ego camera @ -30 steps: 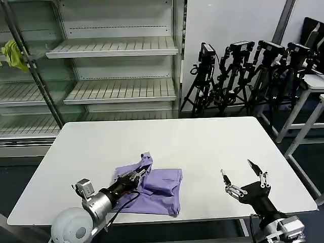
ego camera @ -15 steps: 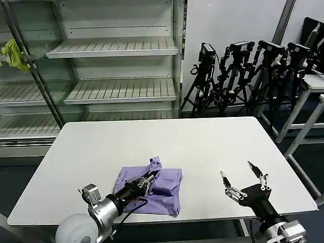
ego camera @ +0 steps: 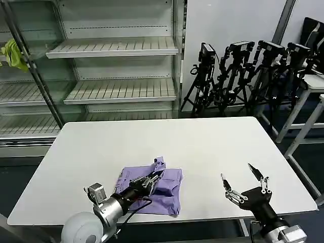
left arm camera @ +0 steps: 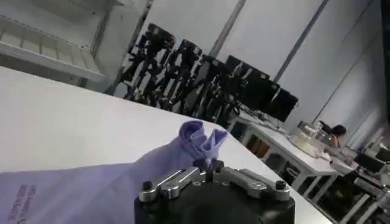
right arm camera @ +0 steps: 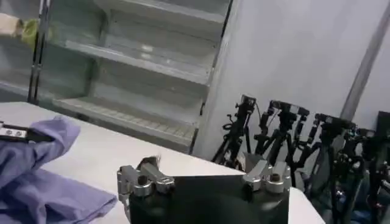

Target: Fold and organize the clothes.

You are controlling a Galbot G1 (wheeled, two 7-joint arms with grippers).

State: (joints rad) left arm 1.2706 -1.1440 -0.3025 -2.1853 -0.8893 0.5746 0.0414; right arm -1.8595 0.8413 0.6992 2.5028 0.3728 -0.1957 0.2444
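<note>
Now the left gripper (ego camera: 152, 178) has its jaws pinched on a raised edge of the lavender T-shirt (ego camera: 164, 190), near the desk's (ego camera: 202, 147) front. Thin, floppy fabric; grip hems. Right gripper (ego camera: 243, 185) waits, spread wide.

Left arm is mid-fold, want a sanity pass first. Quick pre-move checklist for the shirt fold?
1. Left gripper shut on a fold of the T-shirt: ok; a bunch of lavender fabric sticks up past its fingers in the left wrist view.
2. Shirt fully on the white table: ok, though its near hem lies close to the front edge.
3. Landing spot for the fold, the shirt's right half: ok, nothing lies on it.
4. Right gripper out of the way: ok, open, raised over the table, apart from the shirt.
5. Layers flat under the lifted fold: cannot tell, the left arm covers them.
</note>
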